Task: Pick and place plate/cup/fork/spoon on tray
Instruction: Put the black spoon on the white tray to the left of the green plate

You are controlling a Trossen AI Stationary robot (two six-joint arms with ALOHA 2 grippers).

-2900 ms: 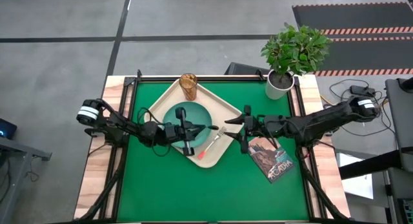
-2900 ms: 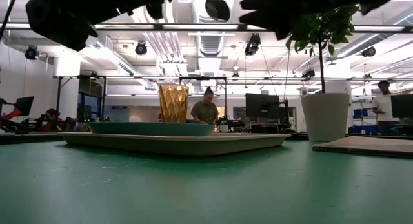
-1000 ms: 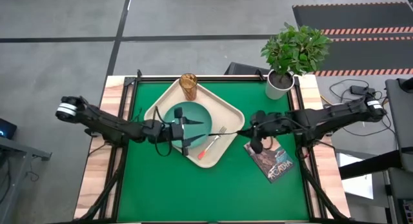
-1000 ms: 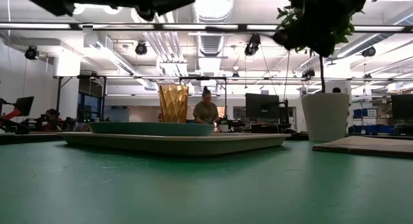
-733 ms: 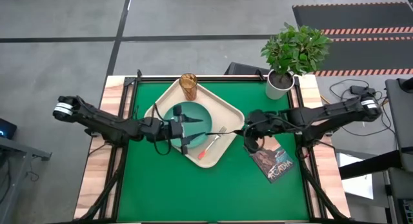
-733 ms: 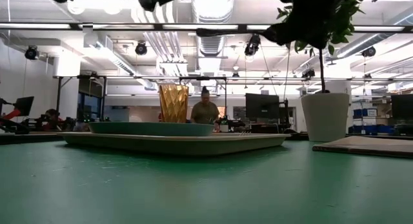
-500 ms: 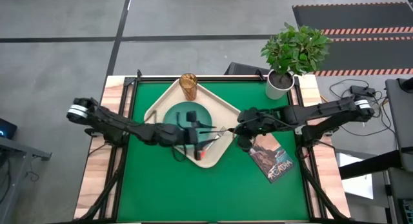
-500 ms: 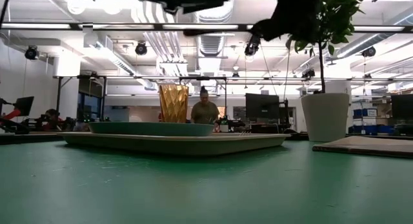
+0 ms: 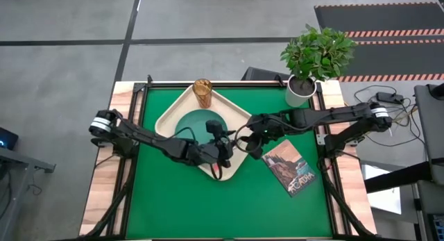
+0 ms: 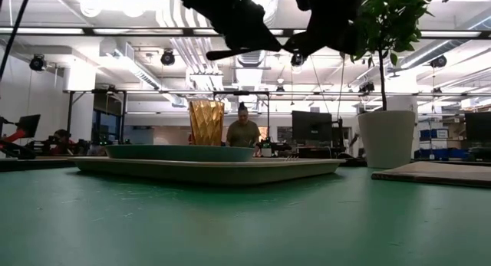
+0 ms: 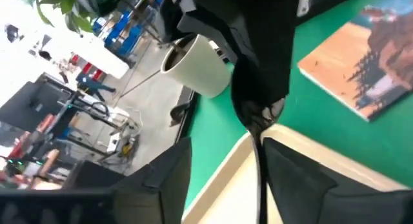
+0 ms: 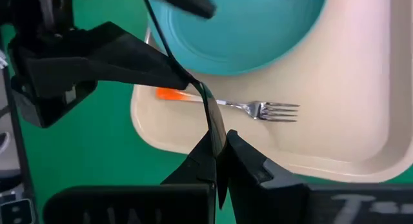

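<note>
The cream tray (image 9: 171, 110) holds the teal plate (image 9: 195, 123), the amber cup (image 9: 202, 92) at its far corner and the orange-handled fork (image 12: 258, 110) beside the plate. My right gripper (image 12: 218, 150) is shut on the dark spoon (image 10: 234, 53) high above the tray's right part. My left gripper (image 11: 227, 145) faces it, open. The spoon's thin handle (image 11: 260, 169) runs between the left fingers, close to one of them. My right gripper pinches the spoon's wider end (image 12: 214, 126) between its two fingers. The fingers come steeply down from the table's right to the spoon. The spoon sticks out roughly level toward the left arm, lifted clear above the tray. My left gripper stands astride the handle; whether a finger (image 12: 184, 79) touches it, I cannot tell.
A white plant pot (image 9: 300, 92) stands at the far right corner. A picture-covered book (image 9: 293, 168) lies right of the tray. Bare green mat (image 9: 229, 206) spreads along the near side. A person (image 10: 243, 132) sits in the room beyond the table.
My right gripper has barely moved and has closed on the spoon, over the tray's right edge. My left gripper has gone toward the table's right and slightly nearer, with the spoon, so the two grippers now stand close together. Both show lower in the low view.
</note>
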